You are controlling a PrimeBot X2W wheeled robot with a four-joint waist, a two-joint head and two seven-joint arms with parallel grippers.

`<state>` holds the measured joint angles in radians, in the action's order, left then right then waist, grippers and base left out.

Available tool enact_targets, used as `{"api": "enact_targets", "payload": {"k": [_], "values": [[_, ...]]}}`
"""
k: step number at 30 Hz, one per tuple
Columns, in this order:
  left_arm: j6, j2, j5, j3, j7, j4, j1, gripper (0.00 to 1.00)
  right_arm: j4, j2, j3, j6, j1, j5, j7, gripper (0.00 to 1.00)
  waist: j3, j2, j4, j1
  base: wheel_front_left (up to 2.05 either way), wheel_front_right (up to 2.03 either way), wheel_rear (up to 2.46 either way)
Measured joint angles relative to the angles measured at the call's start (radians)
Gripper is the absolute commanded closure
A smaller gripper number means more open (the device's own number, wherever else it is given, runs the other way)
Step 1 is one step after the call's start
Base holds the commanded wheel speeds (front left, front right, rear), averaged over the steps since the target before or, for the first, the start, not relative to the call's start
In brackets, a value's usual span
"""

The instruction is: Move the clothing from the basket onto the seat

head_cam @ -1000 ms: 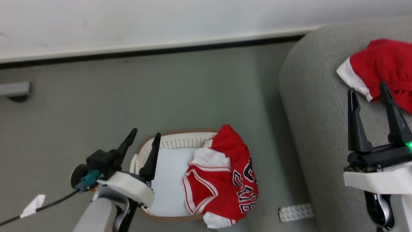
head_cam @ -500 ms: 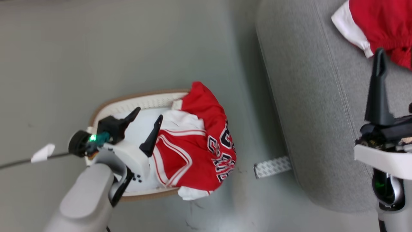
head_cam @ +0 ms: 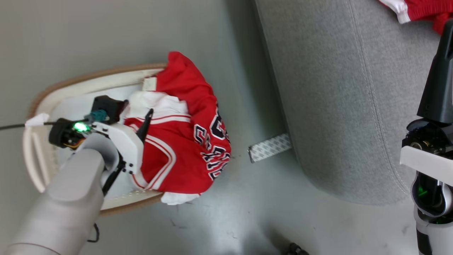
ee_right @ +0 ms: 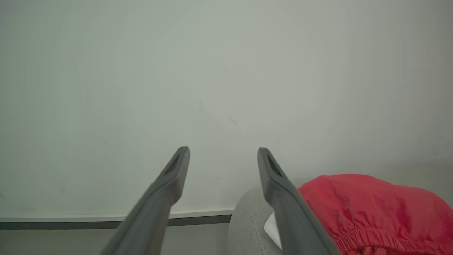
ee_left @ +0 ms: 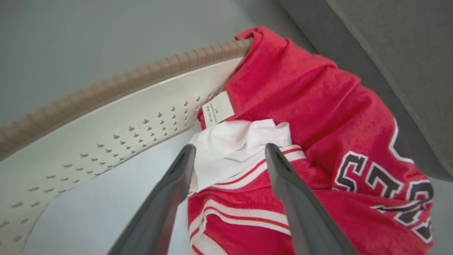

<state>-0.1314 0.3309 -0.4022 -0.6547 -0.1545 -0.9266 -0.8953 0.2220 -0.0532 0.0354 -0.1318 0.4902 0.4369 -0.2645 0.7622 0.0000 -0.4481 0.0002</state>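
jersey [ee_left: 318, 117] in the basket [ee_left: 106, 117] looks light, limp, probably slippery; we should pinch the bunched white trim [ee_left: 230, 170]. left gripper [ee_left: 230, 148] is spread either side of it, right gripper [ee_right: 223, 150] is spread and empty.

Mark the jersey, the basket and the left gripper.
jersey [head_cam: 191, 166]: head view, on its red front beside the lettering.
basket [ee_left: 106, 138]: left wrist view, on its perforated inner wall.
left gripper [ee_left: 230, 146]: left wrist view, midway between its open fingertips.
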Motion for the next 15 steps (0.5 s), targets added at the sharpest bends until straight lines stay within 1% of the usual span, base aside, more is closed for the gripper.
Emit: {"api": "enact_targets", "payload": {"k": [9,15], "values": [[0.0,0.032,-0.027,-0.05,0.004,-0.121,-0.092,0.0,0.009,0.0,0.022,0.0,-0.006,0.051,0.0,0.0,0.09,0.0,-0.073,-0.0001,0.0,0.0,0.0],[0.0,0.026,-0.028,-0.108,0.028,-0.189,-0.133,0.0,0.009,0.001,0.025,0.0,-0.022,0.058,0.0,0.0,0.12,0.0,-0.083,-0.0001,0.0,0.0,0.0]]}}
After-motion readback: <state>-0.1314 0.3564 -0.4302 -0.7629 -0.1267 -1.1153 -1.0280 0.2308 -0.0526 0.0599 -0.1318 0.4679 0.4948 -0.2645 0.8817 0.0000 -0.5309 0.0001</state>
